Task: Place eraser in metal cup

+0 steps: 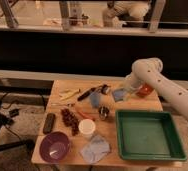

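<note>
Dial: I read the light wooden table (57, 107) as a clock, with 12 at the far edge by the dark wall and 6 at the near edge.
Progress: early, as I judge it. None of the task looks done.
Eraser: my best guess is the dark flat rectangular block (49, 122) at 9 o'clock, lying on the wood near the left edge. I cannot be sure it is the eraser.
Metal cup: the small shiny metal cup (104, 112) stands upright close to the middle of the table, near the far left corner of the green plastic tray (118, 131). It is well apart from the block.
Left to do: all of it, by my reckoning. The arm must reach the block, lift it, carry it to the cup and let it go inside.
Arm: the white robot arm (152, 70) comes in from 3 o'clock, rises to a bent elbow above the far right of the table, then angles down toward the wood.
Gripper: the gripper (129, 90) hangs well above the table at 1 o'clock, beside a light blue flat item (119, 94) and an orange-red object (145, 90). It is far from the block and not over the cup.
Pincer state: I cannot tell whether it is released, clenched or grasping anything.
Near the cup: a white paper cup (87, 127) stands toward 7 o'clock of it, and a purple bowl (54, 146) sits further out the same way.
</note>
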`<state>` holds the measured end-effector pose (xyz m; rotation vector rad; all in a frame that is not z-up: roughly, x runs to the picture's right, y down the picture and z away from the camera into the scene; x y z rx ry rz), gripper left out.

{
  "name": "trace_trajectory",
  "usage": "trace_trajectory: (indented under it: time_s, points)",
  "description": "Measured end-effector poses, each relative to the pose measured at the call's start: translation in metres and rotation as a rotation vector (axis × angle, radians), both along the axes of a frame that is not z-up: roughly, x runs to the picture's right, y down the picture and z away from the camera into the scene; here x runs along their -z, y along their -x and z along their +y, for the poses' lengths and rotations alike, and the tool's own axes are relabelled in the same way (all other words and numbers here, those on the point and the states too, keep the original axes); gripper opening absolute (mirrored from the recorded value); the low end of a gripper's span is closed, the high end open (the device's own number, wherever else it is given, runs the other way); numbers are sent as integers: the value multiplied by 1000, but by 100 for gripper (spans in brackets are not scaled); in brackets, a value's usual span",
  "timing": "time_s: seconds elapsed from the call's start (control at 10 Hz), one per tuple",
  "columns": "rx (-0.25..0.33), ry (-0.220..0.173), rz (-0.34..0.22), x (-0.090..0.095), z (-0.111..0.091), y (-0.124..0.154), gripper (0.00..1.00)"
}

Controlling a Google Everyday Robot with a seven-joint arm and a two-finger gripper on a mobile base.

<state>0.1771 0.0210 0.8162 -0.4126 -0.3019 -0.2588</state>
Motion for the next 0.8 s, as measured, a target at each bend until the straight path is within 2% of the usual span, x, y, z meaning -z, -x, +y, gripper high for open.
trace_trajectory:
  time_s: [0.4, 0.8]
  points:
    - [88, -13, -66, 7, 3, 31, 6]
    - [129, -24, -118, 17, 3, 49, 6]
